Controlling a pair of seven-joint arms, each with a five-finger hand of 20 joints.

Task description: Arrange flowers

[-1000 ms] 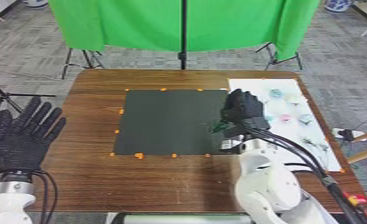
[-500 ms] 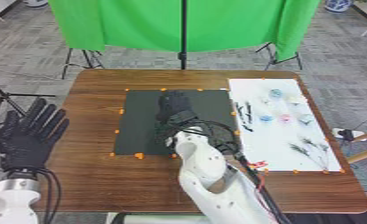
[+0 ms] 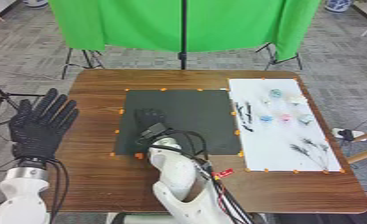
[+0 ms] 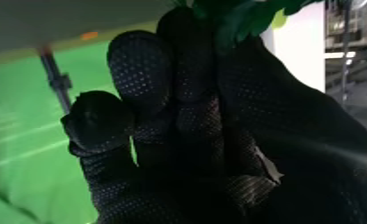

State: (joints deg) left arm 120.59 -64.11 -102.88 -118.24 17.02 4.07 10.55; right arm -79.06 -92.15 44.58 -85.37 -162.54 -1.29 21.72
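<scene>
Green leaves [image 4: 250, 20] show at the fingertips of the right hand [image 3: 150, 118], pinched between its thumb and fingers over the left part of the dark mat [image 3: 202, 107]. Flowers [image 3: 286, 118] and sprigs [image 3: 301, 149] lie on the white sheet [image 3: 264, 145] at the counter's [image 3: 108, 185] right; the left hand [image 3: 39, 129] is open beside its left edge.

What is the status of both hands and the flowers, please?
Right hand over dark mat, holding green leaves. Left hand open, left of mat. Flowers on white sheet. Right arm's cables above mat.
</scene>
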